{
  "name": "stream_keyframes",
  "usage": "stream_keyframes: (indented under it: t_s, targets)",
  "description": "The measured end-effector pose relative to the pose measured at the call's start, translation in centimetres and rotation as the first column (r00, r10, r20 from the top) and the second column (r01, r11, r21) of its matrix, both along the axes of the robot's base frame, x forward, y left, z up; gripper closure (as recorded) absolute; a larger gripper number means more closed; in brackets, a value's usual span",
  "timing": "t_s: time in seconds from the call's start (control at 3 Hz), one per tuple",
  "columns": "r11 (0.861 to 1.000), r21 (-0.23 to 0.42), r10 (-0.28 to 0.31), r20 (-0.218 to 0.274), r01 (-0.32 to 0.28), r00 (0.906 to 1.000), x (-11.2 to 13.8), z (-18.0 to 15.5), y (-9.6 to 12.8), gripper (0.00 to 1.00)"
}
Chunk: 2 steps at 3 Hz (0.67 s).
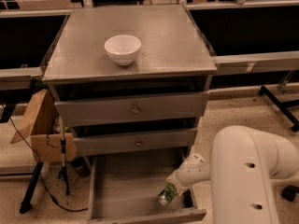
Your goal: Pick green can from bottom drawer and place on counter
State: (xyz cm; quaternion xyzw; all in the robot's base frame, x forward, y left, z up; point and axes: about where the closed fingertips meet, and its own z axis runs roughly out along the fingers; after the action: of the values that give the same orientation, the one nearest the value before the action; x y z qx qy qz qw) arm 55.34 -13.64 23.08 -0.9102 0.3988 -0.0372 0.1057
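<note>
The bottom drawer (122, 183) is pulled open below two shut knobbed drawers. My gripper (172, 189) reaches down into the drawer's front right corner from the white arm (247, 171) at the right. It is shut on the green can (166, 197), which is tilted and held well above the drawer floor. The can's upper end is hidden by the gripper. The counter (175, 36) is the grey cabinet top, well above the gripper.
A white bowl (122, 49) stands on the counter, left of its middle. A cardboard box (39, 125) on a black stand (32, 190) is beside the cabinet's left side. Black frame legs (280, 101) lie on the floor at the right.
</note>
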Motion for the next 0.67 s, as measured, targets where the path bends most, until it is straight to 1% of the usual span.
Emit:
stream_keyframes:
  t_s: [0.33, 0.67]
  targets:
    - [0.998, -0.065, -0.010, 0.040, 0.013, 0.9992, -1.7, 6.3, -2.2, 1.00]
    - [0.986, -0.152, -0.054, 0.056, 0.062, 0.9970, -4.8, 12.4, -3.4, 1.00]
